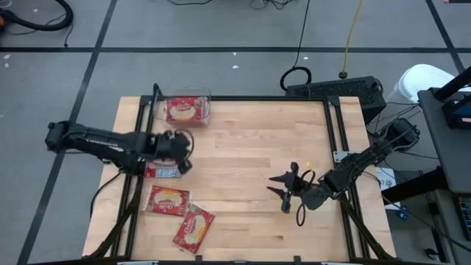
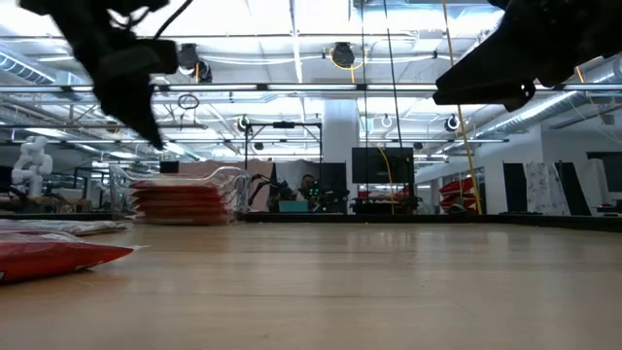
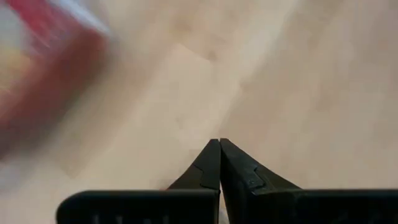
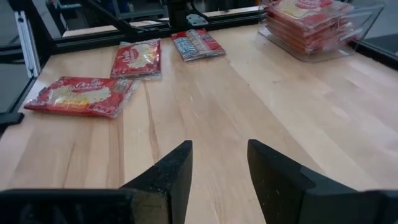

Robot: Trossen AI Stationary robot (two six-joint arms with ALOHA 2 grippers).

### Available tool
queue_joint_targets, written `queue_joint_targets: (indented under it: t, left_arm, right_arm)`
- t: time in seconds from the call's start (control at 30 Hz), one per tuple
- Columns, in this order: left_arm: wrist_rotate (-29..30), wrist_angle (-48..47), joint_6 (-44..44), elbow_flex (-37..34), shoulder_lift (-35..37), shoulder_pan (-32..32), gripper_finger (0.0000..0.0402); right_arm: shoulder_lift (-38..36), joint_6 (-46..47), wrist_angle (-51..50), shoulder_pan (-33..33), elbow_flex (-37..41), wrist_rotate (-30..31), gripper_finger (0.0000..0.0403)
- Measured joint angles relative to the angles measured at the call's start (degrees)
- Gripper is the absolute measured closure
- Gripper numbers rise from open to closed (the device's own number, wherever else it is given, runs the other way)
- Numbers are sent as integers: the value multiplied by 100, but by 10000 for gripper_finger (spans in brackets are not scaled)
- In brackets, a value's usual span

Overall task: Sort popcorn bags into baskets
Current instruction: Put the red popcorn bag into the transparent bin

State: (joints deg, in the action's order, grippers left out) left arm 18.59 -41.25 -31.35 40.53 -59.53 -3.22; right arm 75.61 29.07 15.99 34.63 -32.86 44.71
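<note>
Reaching between pickups, the left end effector (image 1: pixel 185 151), closed and empty, must open over the packet (image 1: pixel 163 171) beneath; the right end effector (image 1: pixel 283 190) waits part-open, empty.

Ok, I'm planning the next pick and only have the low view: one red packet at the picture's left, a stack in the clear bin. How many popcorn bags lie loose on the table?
Observer: Three. Two red-side-up popcorn bags and one grey-blue-side-up bag, all outside the clear bin.
Operator: Is the left tool carrying one?
Observer: No. The left tool is shut on nothing, above bare wood near the grey-blue-side-up bag.
Operator: And the right tool?
Observer: The right tool is open and empty, over the table's right half, away from every bag.
</note>
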Motion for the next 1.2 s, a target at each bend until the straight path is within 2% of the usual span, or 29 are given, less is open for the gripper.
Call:
queue_joint_targets:
  t: [0.17, 0.3, 0.43, 0.53, 0.67, 0.83, 1.0, 1.2]
  left_arm:
    - [364, 244, -1242, -470, -95, -1070, 397]
    - [826, 719, -1865, -777, -213, -1649, 396]
    - [1242, 1511, -1864, -934, -436, -2161, 396]
    - [1609, 2145, -1613, -946, -653, -2477, 396]
    - [2144, 3337, -1134, -942, -1011, -2663, 396]
    - [2200, 4302, -468, -937, -1358, -2669, 396]
    - [2157, 4174, -602, -933, -1350, -2894, 396]
    - [1755, 3705, -879, -939, -1311, -3457, 396]
  right_arm:
    - [41, 205, 94, 2, 1, 2, 257]
    - [274, 291, 785, 2, 2, 2, 257]
    - [809, 332, 1749, 2, -23, -91, 257]
    - [1346, 330, 1968, 2, -291, -195, 257]
    - [2228, 151, 1583, -132, -1222, -759, 257]
    - [3368, -598, 310, -304, -3023, -1527, 257]
    - [4152, -1307, -603, -504, -4388, -1721, 257]
    - [4638, -2039, -714, -733, -5036, -2010, 244]
